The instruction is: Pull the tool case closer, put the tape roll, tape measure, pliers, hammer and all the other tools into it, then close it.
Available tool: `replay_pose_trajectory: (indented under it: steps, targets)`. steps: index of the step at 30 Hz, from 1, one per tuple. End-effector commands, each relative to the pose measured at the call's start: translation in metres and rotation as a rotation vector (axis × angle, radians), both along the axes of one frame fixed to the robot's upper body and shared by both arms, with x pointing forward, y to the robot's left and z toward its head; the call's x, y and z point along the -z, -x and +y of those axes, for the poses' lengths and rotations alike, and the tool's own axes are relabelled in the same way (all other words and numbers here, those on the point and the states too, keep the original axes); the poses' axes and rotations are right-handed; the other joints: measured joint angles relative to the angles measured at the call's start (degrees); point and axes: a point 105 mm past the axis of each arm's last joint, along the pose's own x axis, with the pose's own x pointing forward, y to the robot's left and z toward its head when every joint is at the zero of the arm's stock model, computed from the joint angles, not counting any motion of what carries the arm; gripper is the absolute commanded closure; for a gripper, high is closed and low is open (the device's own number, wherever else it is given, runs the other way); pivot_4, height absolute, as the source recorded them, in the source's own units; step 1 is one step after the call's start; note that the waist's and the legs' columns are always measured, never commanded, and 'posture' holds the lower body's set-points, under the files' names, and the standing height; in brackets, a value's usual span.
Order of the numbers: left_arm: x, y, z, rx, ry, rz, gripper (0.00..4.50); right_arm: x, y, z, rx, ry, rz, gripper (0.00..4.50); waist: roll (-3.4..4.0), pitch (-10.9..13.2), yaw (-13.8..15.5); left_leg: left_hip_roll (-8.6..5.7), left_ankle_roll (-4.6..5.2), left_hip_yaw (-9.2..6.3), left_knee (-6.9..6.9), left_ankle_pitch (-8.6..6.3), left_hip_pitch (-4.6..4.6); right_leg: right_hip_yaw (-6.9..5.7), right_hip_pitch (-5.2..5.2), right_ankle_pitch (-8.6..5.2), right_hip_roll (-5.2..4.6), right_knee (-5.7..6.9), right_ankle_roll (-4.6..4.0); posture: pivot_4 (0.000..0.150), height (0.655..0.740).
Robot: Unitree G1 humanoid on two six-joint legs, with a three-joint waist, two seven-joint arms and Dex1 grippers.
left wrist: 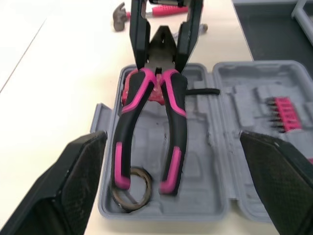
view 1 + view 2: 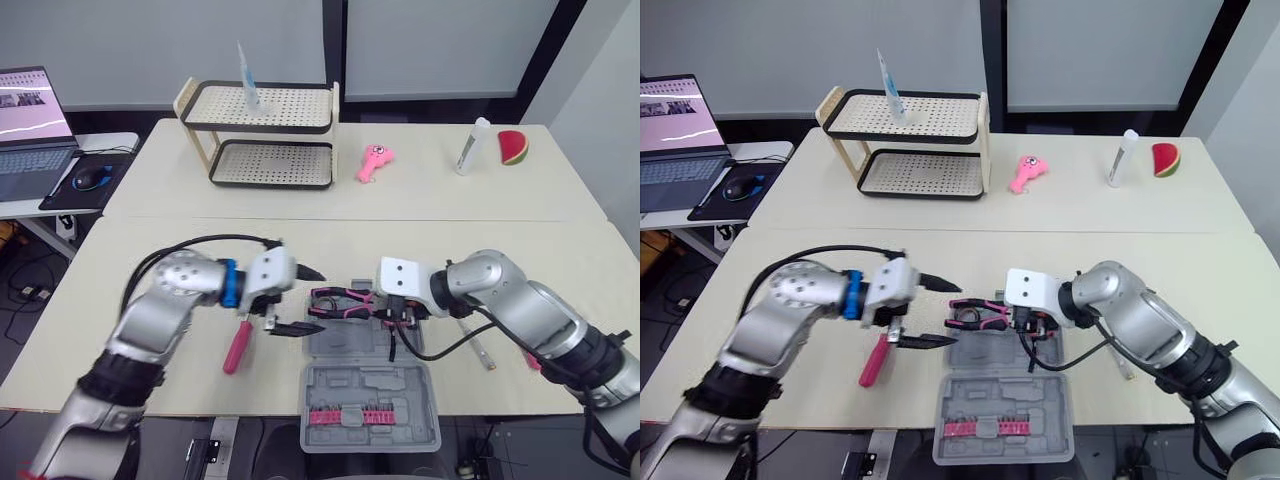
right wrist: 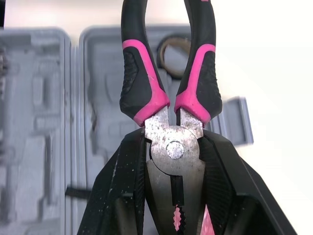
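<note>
The grey tool case [image 2: 400,385] lies open at the table's front edge, with a row of pink bits [image 2: 350,415] in its near half. My right gripper [image 2: 385,312] is shut on the metal head of the pink-and-black pliers [image 2: 340,302], holding them over the far half with the handles pointing left. A brown tape roll [image 1: 131,188] lies in that half by the handle tips. My left gripper [image 2: 305,300] is open just left of the case, facing the pliers' handles. A pink-handled screwdriver [image 2: 237,347] lies on the table under my left wrist. The hammer [image 1: 146,11] lies beyond the case on the right.
A thin metal tool [image 2: 478,345] lies right of the case. On the far table stand a two-tier rack [image 2: 260,130], a pink toy [image 2: 374,162], a white bottle [image 2: 472,146] and a watermelon slice [image 2: 512,147]. A laptop [image 2: 30,120] sits on a desk at far left.
</note>
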Motion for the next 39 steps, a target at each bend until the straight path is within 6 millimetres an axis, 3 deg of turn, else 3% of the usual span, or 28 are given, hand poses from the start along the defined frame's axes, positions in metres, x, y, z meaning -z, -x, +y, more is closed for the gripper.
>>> replay_pose_trajectory:
  steps: [1, 5, 9, 23, 39]
  targets:
    - [-0.007, 0.014, 0.019, 0.023, 0.027, -0.041, 0.00, -0.001, 0.011, 0.003, -0.075, 0.031, -0.026, 3.21, 0.00, 0.0, 0.1, -0.01, 0.01, 0.00, -0.01, 0.00, 0.00, 0.00, 0.00, 0.00, -0.01, 0.00, 0.00, 0.150, 0.7400]
    - [0.008, 0.025, 0.039, 0.022, -0.034, -0.012, 0.00, 0.007, 0.015, 0.007, -0.080, 0.051, -0.017, 3.21, 0.02, 0.0, 0.1, -0.02, 0.22, -0.01, -0.01, -0.13, 0.01, -0.01, 0.01, 0.00, -0.01, 0.00, 0.00, 0.150, 0.7400]
    - [0.011, 0.027, 0.044, 0.004, -0.037, -0.002, 0.00, 0.013, 0.017, 0.006, -0.082, 0.080, -0.015, 3.21, 0.02, 0.0, 0.3, -0.05, 0.24, -0.02, 0.00, -0.14, 0.00, -0.03, 0.01, 0.00, 0.02, 0.02, 0.00, 0.150, 0.7400]
    - [0.012, 0.025, 0.040, -0.005, -0.035, -0.009, 0.00, 0.031, 0.009, 0.010, -0.075, 0.146, -0.036, 3.21, 0.02, 0.0, 0.1, -0.05, 0.24, 0.00, 0.00, -0.14, 0.01, -0.03, -0.04, 0.00, 0.04, 0.11, 0.00, 0.150, 0.7400]
    - [0.012, 0.027, 0.037, -0.007, -0.032, -0.005, 0.00, 0.037, 0.013, 0.025, -0.078, 0.125, -0.004, 3.21, 0.02, 0.0, 0.0, -0.04, 0.24, 0.02, 0.01, -0.14, 0.05, -0.02, -0.11, 0.00, 0.05, 0.35, 0.00, 0.150, 0.7400]
